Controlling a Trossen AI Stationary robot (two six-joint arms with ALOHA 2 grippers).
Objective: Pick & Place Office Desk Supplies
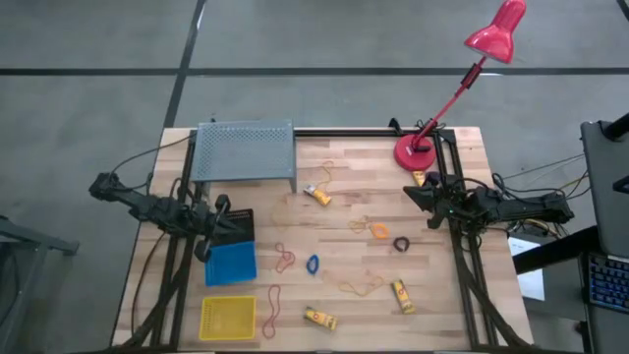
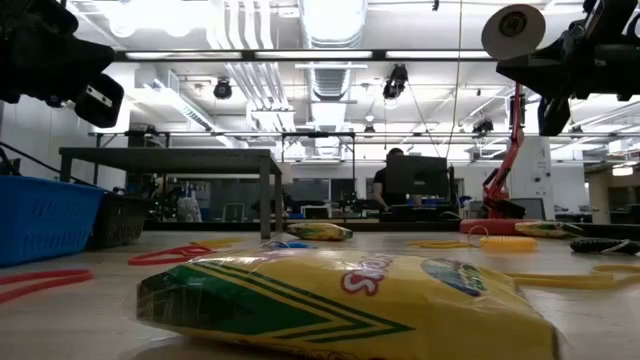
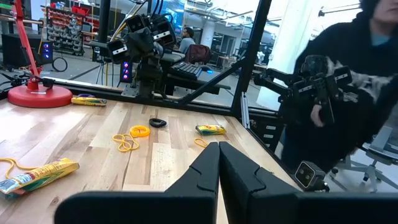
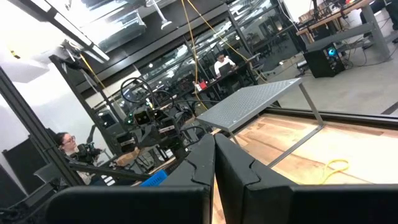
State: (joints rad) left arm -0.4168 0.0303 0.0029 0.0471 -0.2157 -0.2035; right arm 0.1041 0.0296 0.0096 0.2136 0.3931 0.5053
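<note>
With both the left claw (image 1: pixel 213 239) and right claw (image 1: pixel 418 194) pressed together and empty at the worktop (image 1: pixel 344 226) edges, I judge I should spread the right one above the nearby black ring (image 1: pixel 401 243), mid-right.

Robotics lab / industrial workshop floor, not a home or office.

Butcher-block table (image 1: pixel 344 246) on a black extrusion frame, standing on grey concrete floor (image 1: pixel 98 59) with dark seams. Low view: exposed ceiling ducts (image 2: pixel 325 25), strip lights, more workbenches behind. At 3 o'clock of the table, a keyboard (image 1: pixel 609 280) and loose cables. Left wrist view: person (image 3: pixel 357 81) seated just off the table edge, parts racks (image 3: pixel 62 25) and a lit monitor beyond. Right wrist view: another person (image 4: pixel 221 64) at a far desk, glass partitions.
</note>
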